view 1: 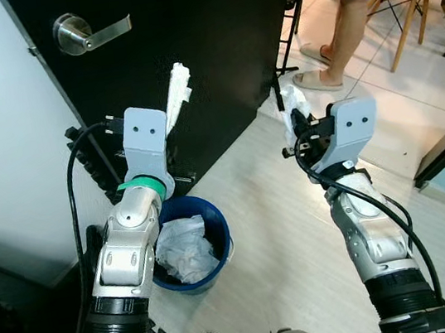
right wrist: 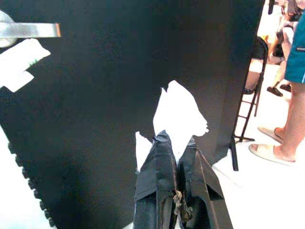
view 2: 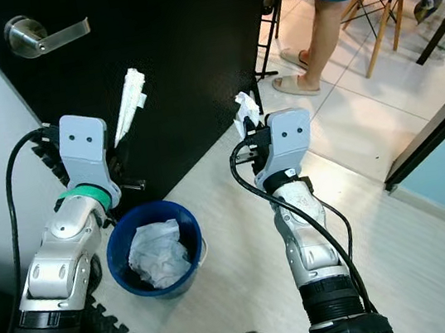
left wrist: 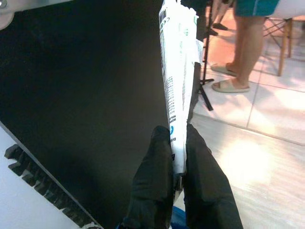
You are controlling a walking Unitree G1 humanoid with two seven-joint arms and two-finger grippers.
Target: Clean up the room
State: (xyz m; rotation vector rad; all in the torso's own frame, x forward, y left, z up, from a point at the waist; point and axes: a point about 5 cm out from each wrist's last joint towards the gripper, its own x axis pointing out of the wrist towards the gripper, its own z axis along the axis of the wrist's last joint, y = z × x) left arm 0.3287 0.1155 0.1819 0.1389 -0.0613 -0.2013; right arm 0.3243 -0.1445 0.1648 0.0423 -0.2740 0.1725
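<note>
No readable text.
The white wrapper [left wrist: 177, 71] pinched in the left gripper [left wrist: 177, 157] carries small dark print and a barcode-like strip along its edge, all too blurred to read.

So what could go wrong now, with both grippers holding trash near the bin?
The left gripper pinches the white wrapper only at its lower end, so it may slip. The right gripper holds its white paper scrap off to the side of the blue bin; released there, it would probably land on the floor.
</note>
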